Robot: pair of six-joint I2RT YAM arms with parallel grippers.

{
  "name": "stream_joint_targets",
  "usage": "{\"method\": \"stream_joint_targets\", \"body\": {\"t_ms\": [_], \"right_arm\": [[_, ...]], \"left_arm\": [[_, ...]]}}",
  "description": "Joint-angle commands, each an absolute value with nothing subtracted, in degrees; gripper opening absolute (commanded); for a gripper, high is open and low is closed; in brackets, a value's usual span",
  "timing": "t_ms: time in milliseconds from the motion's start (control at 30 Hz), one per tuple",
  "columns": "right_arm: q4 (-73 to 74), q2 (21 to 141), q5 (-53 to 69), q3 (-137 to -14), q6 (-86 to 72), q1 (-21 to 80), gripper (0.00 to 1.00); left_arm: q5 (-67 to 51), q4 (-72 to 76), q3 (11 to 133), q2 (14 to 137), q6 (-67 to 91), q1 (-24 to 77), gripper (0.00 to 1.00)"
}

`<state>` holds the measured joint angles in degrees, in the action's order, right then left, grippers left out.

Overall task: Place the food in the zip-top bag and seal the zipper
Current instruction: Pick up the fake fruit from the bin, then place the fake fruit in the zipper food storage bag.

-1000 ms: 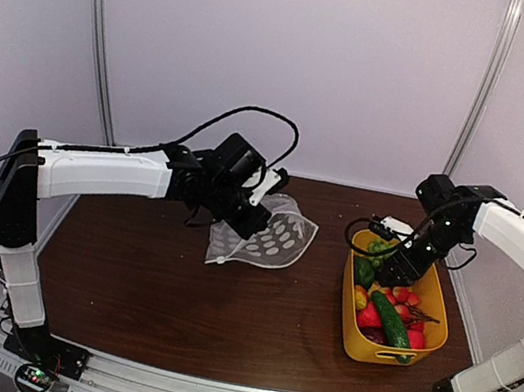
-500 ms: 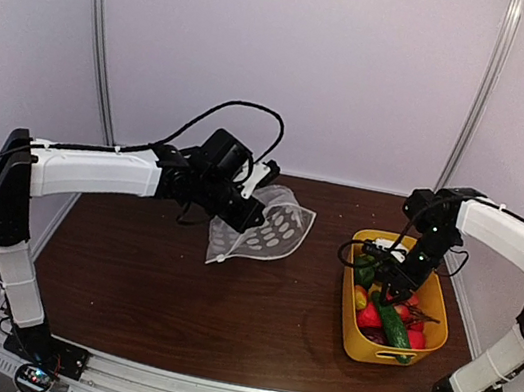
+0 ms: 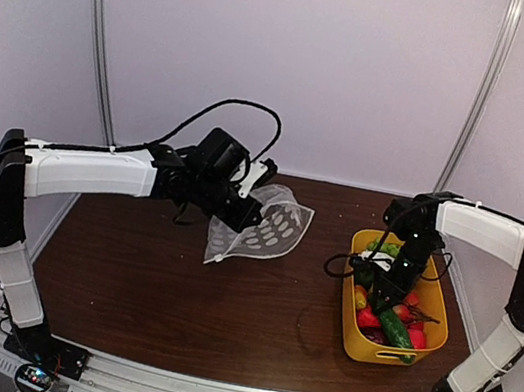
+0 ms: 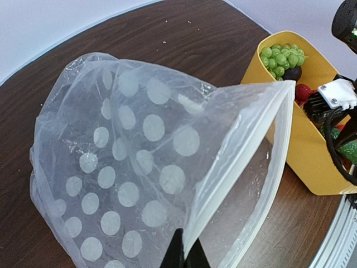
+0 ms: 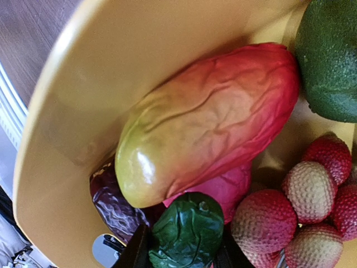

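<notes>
The clear zip-top bag (image 3: 271, 228) with white dots hangs over the table's far middle. My left gripper (image 3: 243, 205) is shut on its white zipper (image 4: 234, 159), and the mouth gapes open beside the black fingertips (image 4: 179, 254). The food lies in a yellow tub (image 3: 358, 340): a cucumber (image 3: 391, 326), green grapes (image 4: 281, 56), a red-and-yellow fruit (image 5: 206, 123), bumpy red pieces (image 5: 265, 220) and a purple piece (image 5: 111, 206). My right gripper (image 5: 183, 251) is down in the tub, its jaws pressed against both sides of the cucumber's end (image 5: 187, 231).
The tub's yellow wall (image 5: 83, 111) curves close to the right gripper's left side. A big dark green fruit (image 5: 332, 61) lies at the tub's far end. Bare brown table (image 3: 174, 292) lies between the bag and the tub. Metal rails run along the near edge.
My right gripper has dropped lower into the tub and closed in on the cucumber. The left arm drew back slightly with the bag.
</notes>
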<state>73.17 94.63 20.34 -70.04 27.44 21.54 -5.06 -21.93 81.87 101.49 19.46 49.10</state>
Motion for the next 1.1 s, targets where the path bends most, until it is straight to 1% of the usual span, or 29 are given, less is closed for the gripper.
{"method": "stream_joint_targets", "body": {"t_ms": [0,67,133,167,200,233,333,433,500,567,633,733,833,933,1067], "right_arm": [[75.33,94.37,18.00,-73.85,26.67,21.72,0.28],[77.51,93.53,18.25,-77.04,26.65,21.70,0.24],[78.93,92.44,19.34,-79.97,27.69,21.65,0.17],[78.87,91.75,19.90,-80.79,28.52,21.65,0.15],[78.95,91.19,20.02,-81.68,29.59,21.62,0.10],[79.01,90.98,20.05,-82.84,30.12,21.62,0.00],[78.87,90.39,21.53,-87.11,32.31,21.51,0.00],[78.25,90.10,26.14,-94.12,33.64,21.49,0.00],[73.94,89.63,30.04,-99.26,32.12,21.54,0.00],[65.98,88.09,34.00,-100.38,27.37,21.57,0.00],[56.50,85.88,38.19,-99.52,23.32,21.61,0.00],[38.48,80.43,42.96,-93.82,13.41,21.89,0.00],[20.21,75.22,43.38,-86.73,6.12,23.09,0.00],[16.98,76.98,45.29,-88.71,3.54,24.61,0.00],[12.77,78.57,43.87,-87.97,3.90,27.24,0.00]], "left_arm": [[-4.24,-20.21,81.47,99.45,19.75,48.69,0.00],[-4.66,-19.92,81.63,99.62,20.22,48.67,0.00],[-6.69,-19.42,82.33,100.02,20.85,48.69,0.00],[-7.92,-19.41,83.09,100.36,21.46,48.69,0.00],[-9.64,-19.60,83.86,100.68,22.00,48.69,0.00],[-10.65,-19.70,84.77,100.89,22.55,48.69,0.00],[-11.02,-19.54,86.93,101.69,24.60,48.69,0.00],[-11.47,-19.52,89.11,102.91,26.94,48.69,0.00],[-12.27,-19.21,90.18,103.65,29.18,48.67,0.00],[-13.01,-18.39,90.78,104.08,32.14,48.69,0.00],[-13.74,-17.59,91.44,104.59,34.22,48.69,0.00],[-14.83,-17.29,92.98,105.16,36.56,48.69,0.00],[-15.00,-17.69,94.71,105.81,38.29,48.69,0.00],[-15.74,-18.06,95.63,106.21,39.78,48.65,0.00],[-17.45,-18.20,96.30,106.32,41.45,48.69,0.00]]}}
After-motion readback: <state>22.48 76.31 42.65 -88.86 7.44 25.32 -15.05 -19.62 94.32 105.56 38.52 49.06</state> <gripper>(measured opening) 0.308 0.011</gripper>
